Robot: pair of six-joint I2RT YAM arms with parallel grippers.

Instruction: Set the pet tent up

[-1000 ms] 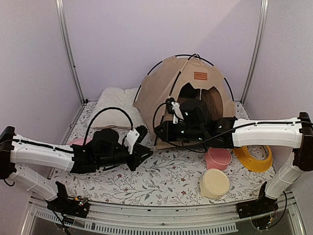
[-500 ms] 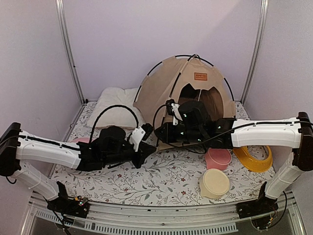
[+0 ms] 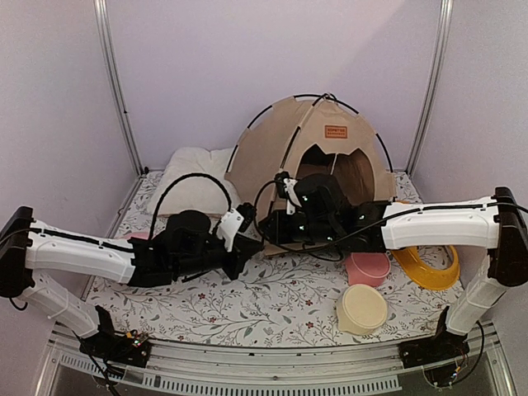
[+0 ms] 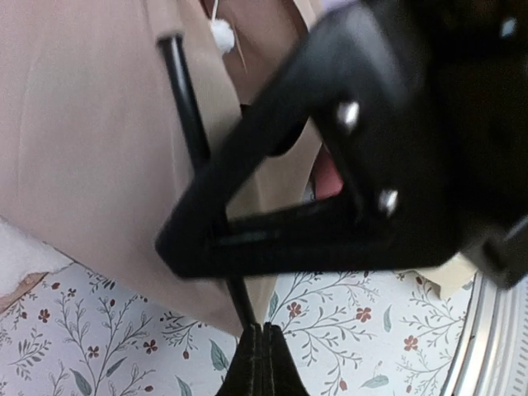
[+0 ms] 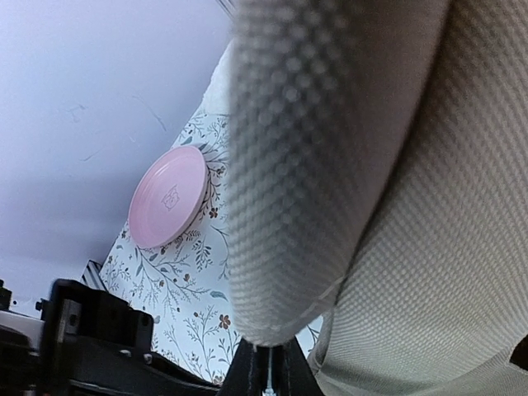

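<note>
The pet tent [image 3: 280,153] stands domed at the back of the mat, tan fabric on thin black poles, with its doorway facing front. My left gripper [image 3: 250,242] sits at the tent's front left corner. In the left wrist view the left gripper [image 4: 262,334] is shut, and a black pole [image 4: 186,107] runs down across the fabric into its tips. The white pom-pom [image 4: 222,35] hangs above. My right gripper [image 3: 266,226] is at the same corner. In the right wrist view the right gripper [image 5: 268,363] is shut on a fold of the tent's fabric [image 5: 313,165].
A cream cushion [image 3: 194,180] lies left of the tent. A pink plate [image 5: 169,196] rests on the floral mat behind my left arm. A pink bowl [image 3: 368,267], a cream bowl [image 3: 362,308] and a yellow bowl [image 3: 429,266] stand at the front right. The right arm's black wrist [image 4: 346,165] crosses just above my left gripper.
My left arm has moved slightly right at the tent's front corner and its jaws have closed there. The right arm has shifted slightly left, keeping its hold on the fabric.
</note>
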